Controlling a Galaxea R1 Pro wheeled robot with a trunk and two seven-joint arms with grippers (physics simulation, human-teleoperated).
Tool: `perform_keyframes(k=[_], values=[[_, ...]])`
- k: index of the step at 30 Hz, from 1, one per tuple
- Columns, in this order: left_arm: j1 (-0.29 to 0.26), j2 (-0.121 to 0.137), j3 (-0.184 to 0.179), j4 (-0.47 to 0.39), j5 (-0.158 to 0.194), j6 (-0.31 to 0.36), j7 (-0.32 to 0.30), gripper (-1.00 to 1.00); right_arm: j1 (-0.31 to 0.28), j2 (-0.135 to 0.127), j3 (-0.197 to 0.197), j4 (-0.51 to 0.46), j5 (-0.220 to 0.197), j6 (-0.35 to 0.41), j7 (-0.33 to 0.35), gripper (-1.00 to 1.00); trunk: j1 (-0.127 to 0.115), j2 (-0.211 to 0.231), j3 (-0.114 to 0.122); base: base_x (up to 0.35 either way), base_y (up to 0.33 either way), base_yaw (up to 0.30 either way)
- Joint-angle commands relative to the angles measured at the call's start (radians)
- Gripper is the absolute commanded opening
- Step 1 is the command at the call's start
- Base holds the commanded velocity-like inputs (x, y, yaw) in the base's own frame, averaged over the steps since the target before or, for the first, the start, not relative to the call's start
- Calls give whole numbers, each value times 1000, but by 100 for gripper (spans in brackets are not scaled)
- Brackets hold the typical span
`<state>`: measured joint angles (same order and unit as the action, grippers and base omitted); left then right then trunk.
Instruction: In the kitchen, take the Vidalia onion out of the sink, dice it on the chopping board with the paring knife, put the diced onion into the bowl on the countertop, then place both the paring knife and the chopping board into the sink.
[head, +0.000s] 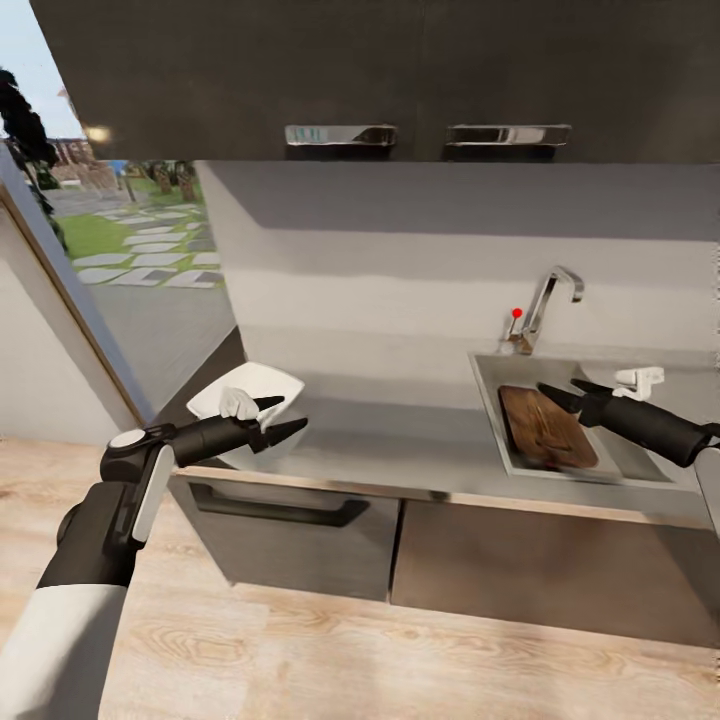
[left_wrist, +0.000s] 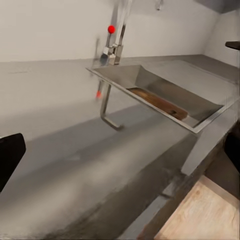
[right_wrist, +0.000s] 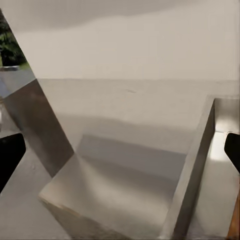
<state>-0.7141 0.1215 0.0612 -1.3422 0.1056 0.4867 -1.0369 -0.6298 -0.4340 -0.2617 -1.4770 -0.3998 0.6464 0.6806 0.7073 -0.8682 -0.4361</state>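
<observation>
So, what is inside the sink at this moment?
The chopping board lies flat inside the sink, below the open right gripper. The board covers the basin floor under it; no knife can be made out there.

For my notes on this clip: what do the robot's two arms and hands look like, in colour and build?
In the head view, the left arm has a white upper segment, then black links with a grey-white side panel and a round grey joint cap. Its left hand is black, with two slim, pointed fingers. The right arm is a black cylinder with a white part at the picture's edge, ending in a matching right hand.
</observation>
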Motion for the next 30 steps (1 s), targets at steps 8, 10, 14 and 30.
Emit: perform_keyframes(k=[8,10,14,30], values=[[-1,0,0,0,5,9,-2,100,-1,0,-2,0,58,7,-1,100,0,-1,8,-60,0,0],[0,0,0,0,5,9,-3,100,0,0,-2,0,77,7,-1,100,0,-1,11,-1,0,-2],[-1,0,0,0,5,9,-3,100,5,0,-2,0,101,7,-3,100,0,-1,17,-40,0,-42],[0,6,3,-10,2,12,0,100,19,2,-2,12,192,7,-33,100,0,-1,43,-58,0,-3]])
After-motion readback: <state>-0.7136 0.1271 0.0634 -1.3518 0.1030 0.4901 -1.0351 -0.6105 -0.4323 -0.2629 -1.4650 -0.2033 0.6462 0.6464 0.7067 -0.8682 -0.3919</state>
